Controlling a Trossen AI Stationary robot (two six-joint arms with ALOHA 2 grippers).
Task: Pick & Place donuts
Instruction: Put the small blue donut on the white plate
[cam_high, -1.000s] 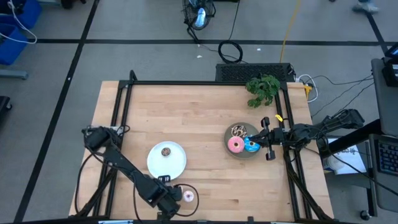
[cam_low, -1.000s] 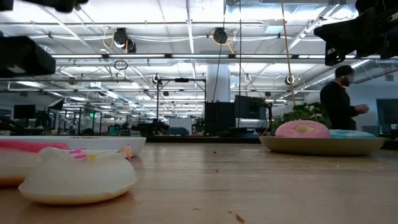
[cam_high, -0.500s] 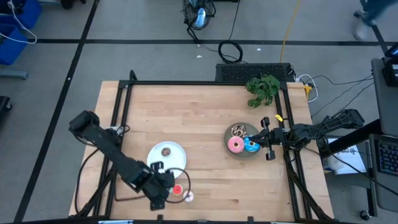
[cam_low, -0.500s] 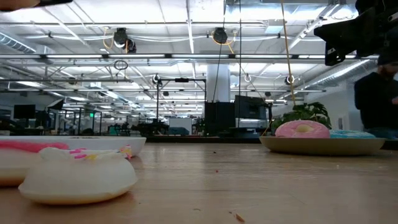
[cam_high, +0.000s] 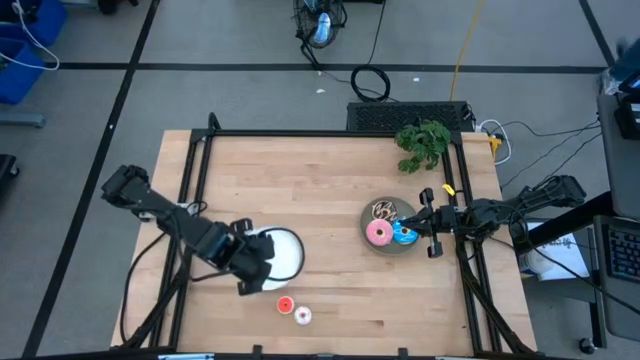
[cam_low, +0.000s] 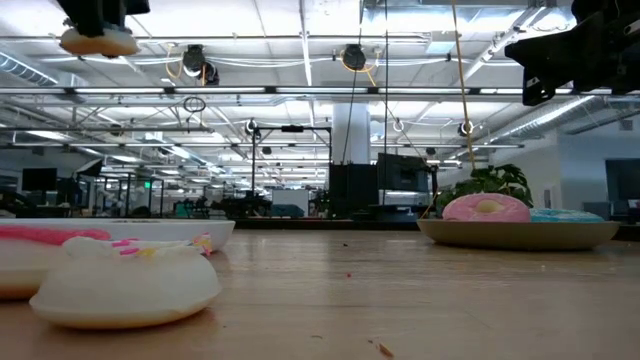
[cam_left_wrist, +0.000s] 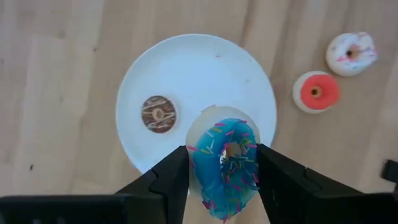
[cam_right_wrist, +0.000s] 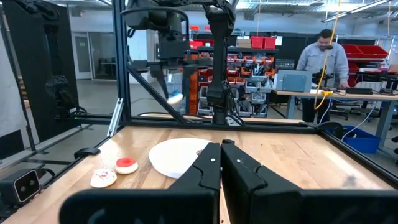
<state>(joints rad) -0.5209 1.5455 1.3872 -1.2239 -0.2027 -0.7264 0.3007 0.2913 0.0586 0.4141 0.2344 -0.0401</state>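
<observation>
While the left gripper (cam_left_wrist: 225, 171) clasped a blue donut (cam_left_wrist: 225, 167) above the white plate (cam_left_wrist: 186, 74), the right gripper (cam_right_wrist: 221, 163) stayed clenched beside the grey plate (cam_high: 392, 245).

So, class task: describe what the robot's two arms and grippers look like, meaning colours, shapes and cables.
Both arms are dark, jointed links. The left gripper has two broad, black, angular fingers. The right gripper has matching black fingers tapering to blunt tips. Thin black cables loop beside the left arm, and the right arm is equally dark.
</observation>
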